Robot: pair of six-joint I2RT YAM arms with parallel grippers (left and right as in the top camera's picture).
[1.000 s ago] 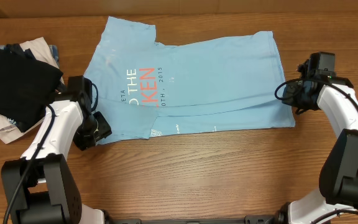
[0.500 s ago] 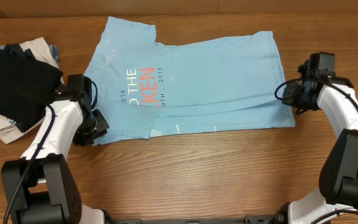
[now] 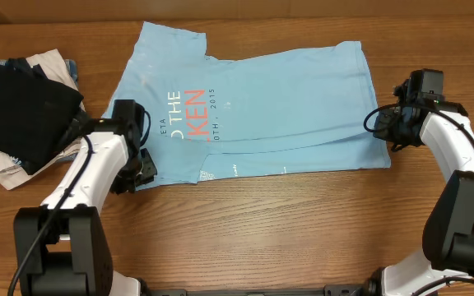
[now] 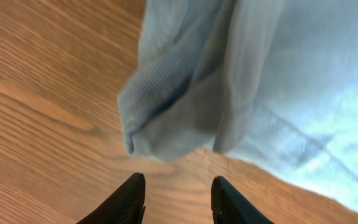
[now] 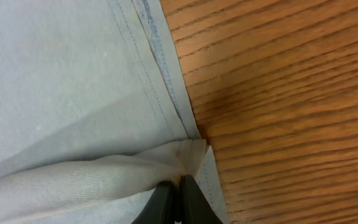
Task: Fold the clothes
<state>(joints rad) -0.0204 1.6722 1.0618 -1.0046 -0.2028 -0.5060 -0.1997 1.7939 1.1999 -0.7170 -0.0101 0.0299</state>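
On the wooden table [image 3: 303, 222], right pincer [image 5: 178, 186] pinches the T-shirt [image 3: 286, 99] hem; left pincer [image 4: 176, 183] hovers parted.

The right claw [image 5: 179, 182] pinches the blue T-shirt [image 5: 61, 81] at its hem, on the table [image 5: 291, 93].

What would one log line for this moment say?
left fingers open near bunched T-shirt edge | right fingers shut on hem corner | shirt flat on table
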